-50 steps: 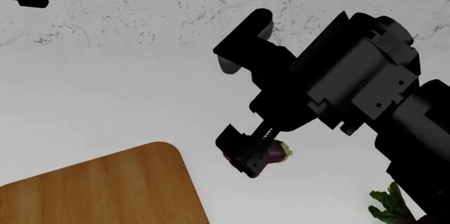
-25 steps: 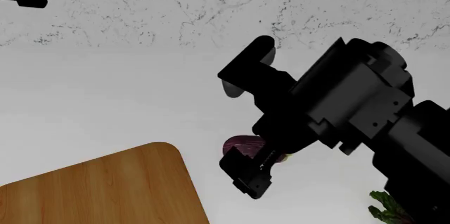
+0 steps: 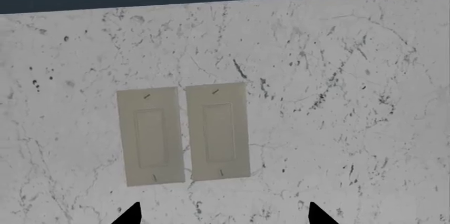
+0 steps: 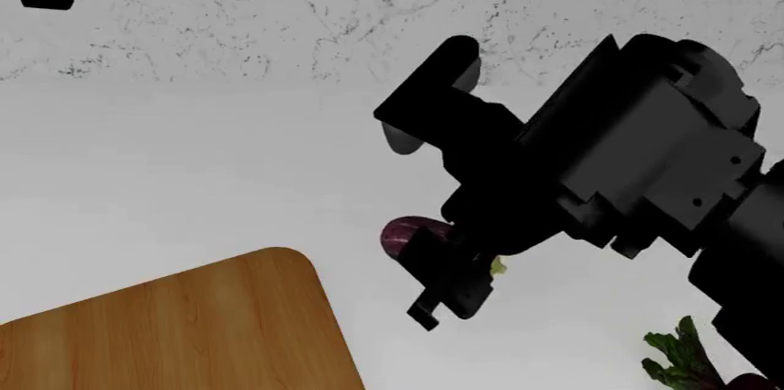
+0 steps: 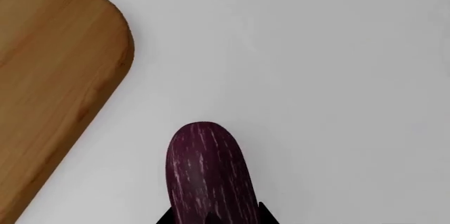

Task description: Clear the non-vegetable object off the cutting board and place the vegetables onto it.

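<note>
While right hand [image 4: 431, 266] grips one eggplant [image 5: 208, 174] above desk [image 4: 184, 188], one board [image 4: 172, 330] lies near-left; one leafy bulb [image 4: 680, 358] near-right. Left hand [image 3: 223, 214] state: open, empty.

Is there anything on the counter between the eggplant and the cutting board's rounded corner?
Nothing. In the right wrist view, only bare white counter separates the eggplant from the cutting board; the head view agrees.

A plain white counter [image 4: 184, 161] carried everything, meeting a speckled marble wall at the back. The wooden cutting board [image 4: 184, 330] lay flat on it at the near left, one rounded corner showing, its top bare. Off that corner the purple eggplant [image 5: 207, 174] was over the white surface, clear of the board. A leafy green bunch [image 4: 680, 358] lay at the near right
</note>
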`<state>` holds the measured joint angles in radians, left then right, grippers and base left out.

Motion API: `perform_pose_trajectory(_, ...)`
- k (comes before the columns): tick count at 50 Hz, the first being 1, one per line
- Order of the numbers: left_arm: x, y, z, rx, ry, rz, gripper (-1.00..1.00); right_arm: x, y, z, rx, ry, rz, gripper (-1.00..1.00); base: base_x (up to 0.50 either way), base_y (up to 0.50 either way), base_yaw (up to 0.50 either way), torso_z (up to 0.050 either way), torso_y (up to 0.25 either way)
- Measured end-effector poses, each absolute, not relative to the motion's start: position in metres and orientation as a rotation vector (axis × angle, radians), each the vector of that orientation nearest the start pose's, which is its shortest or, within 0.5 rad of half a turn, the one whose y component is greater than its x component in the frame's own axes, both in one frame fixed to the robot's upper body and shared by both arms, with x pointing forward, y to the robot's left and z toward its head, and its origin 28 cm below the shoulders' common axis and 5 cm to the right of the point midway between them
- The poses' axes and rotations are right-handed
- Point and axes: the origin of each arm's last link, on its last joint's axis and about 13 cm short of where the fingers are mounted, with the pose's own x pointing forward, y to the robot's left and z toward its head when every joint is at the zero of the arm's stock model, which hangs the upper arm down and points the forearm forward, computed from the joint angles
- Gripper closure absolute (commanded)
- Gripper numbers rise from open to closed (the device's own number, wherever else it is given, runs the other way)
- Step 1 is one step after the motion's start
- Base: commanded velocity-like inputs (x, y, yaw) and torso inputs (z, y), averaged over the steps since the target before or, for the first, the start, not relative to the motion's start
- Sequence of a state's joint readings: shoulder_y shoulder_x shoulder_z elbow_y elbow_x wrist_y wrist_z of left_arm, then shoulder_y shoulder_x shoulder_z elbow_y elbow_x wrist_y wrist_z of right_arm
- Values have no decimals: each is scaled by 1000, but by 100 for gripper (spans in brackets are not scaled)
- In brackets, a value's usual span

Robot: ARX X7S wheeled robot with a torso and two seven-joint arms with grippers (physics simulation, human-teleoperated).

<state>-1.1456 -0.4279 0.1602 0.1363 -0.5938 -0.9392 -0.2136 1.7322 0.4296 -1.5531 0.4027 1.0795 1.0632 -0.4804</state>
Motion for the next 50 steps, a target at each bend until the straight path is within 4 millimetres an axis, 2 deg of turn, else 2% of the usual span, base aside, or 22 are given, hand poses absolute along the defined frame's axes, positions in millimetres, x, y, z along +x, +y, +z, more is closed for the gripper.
perform_pose_trajectory(11, 321, 263, 318, 60, -260, -44, -100, 346, -108, 298, -665, 784, 829, 100, 0, 0, 0, 0, 0)
perform_pose_trajectory(26, 319, 265, 318, 55, -263, -38, -100, 327, -84, 310, -704, 722, 944, 100, 0, 0, 0, 0, 0)
perform_pose_trajectory(50, 316, 268, 321, 51, -269, -27, -100, 326, -51, 315, -725, 663, 1083, 100, 0, 0, 0, 0, 0)
